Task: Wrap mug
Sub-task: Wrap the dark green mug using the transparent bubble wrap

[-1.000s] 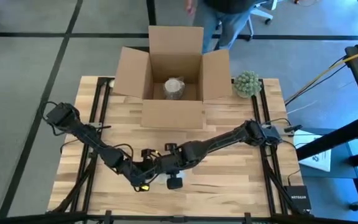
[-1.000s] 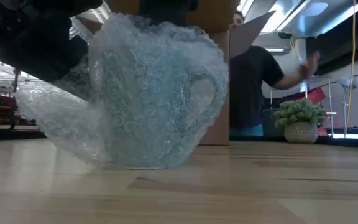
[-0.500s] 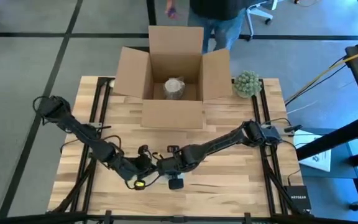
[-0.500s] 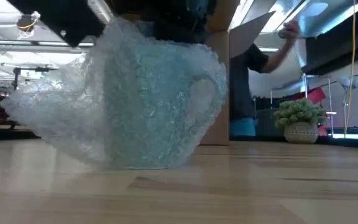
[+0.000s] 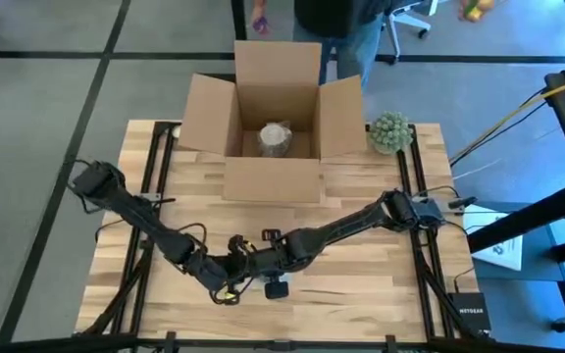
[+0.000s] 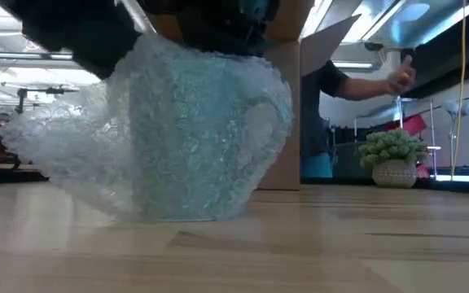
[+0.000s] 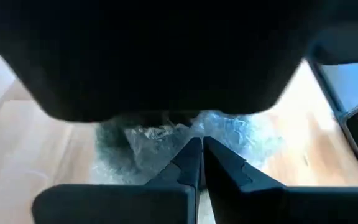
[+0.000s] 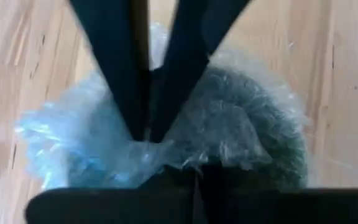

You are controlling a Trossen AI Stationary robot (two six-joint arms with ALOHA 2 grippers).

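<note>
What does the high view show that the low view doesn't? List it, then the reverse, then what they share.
Only the high view shows both arms meeting near the table's front edge, and a wrapped bundle inside the open box.

Only the low view shows the bubble wrap trailing off the covered mug, and the mug's handle bulging through.

Both show the potted plant and the wooden table.
</note>
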